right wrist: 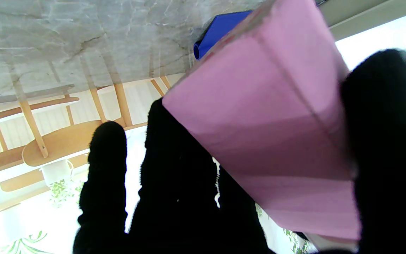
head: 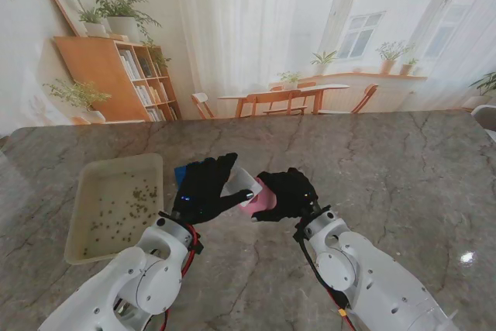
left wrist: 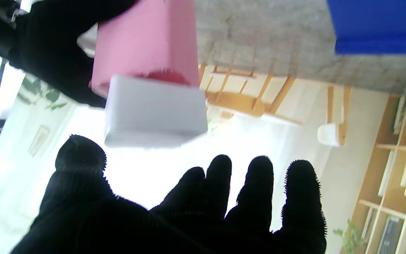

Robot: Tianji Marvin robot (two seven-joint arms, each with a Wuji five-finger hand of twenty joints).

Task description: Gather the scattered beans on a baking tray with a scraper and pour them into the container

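Note:
A cream baking tray lies at the left with green beans scattered in it. Between my hands, above the marble table, is the container, a boxy pink body with a white end. My right hand is shut on the pink container. The left hand is beside the white end with its fingers spread and not closed around it. A blue object lies on the table behind the left hand and is mostly hidden; it also appears as a blue object in the left wrist view.
The grey marble table stretches to the right and far side of my hands. The tray sits just left of my left arm. The backdrop behind the table shows a room with shelves and chairs.

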